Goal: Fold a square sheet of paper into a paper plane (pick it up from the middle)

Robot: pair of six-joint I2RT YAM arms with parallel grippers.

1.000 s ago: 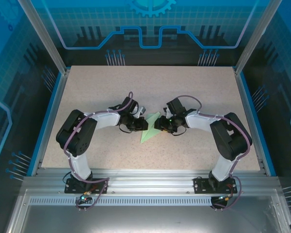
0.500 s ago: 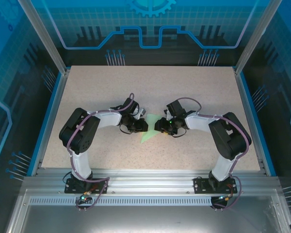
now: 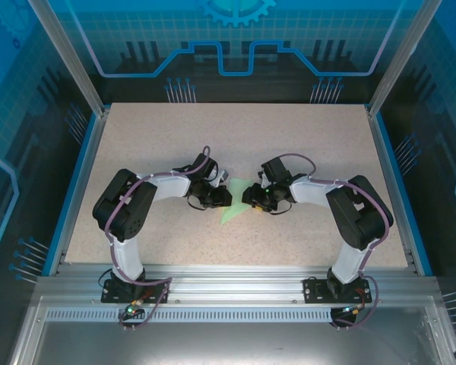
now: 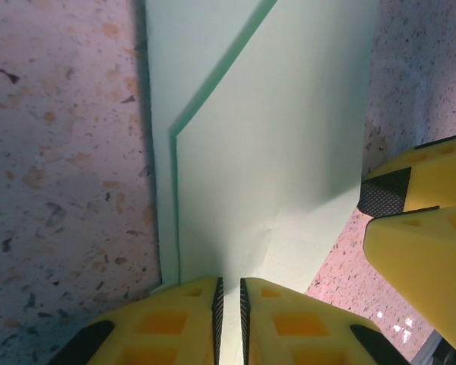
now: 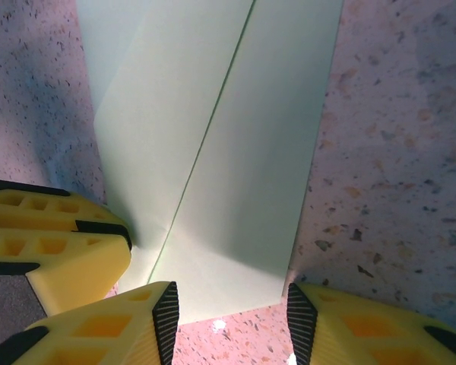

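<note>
So, both my arms are bent in toward the middle of the table point(image 3: 311, 144), noses almost together over the paper point(image 3: 233, 207). In the overhead view it sits just below dead center as a pale mint-green shape narrowing toward the lower left. My left pincer point(image 4: 229, 289) is pretty much closed, just a narrow slit between the yellow fingers at the bottom edge of its wrist view. The paper runs right down into that slit, but I'm not pinching it. From that camera the sheet looks doubled over: an upper layer with a sharp slanted edge lies on a lower layer that peeks out along the left and top. My right pincer point(image 5: 229, 298) is about halfway open and holding nothing. Its two black-padded tips sit at the bottom of its wrist view, either side of the paper's short near edge, with the right tip just at the corner. A long crease runs from the top middle of that view down to the lower left.
</note>
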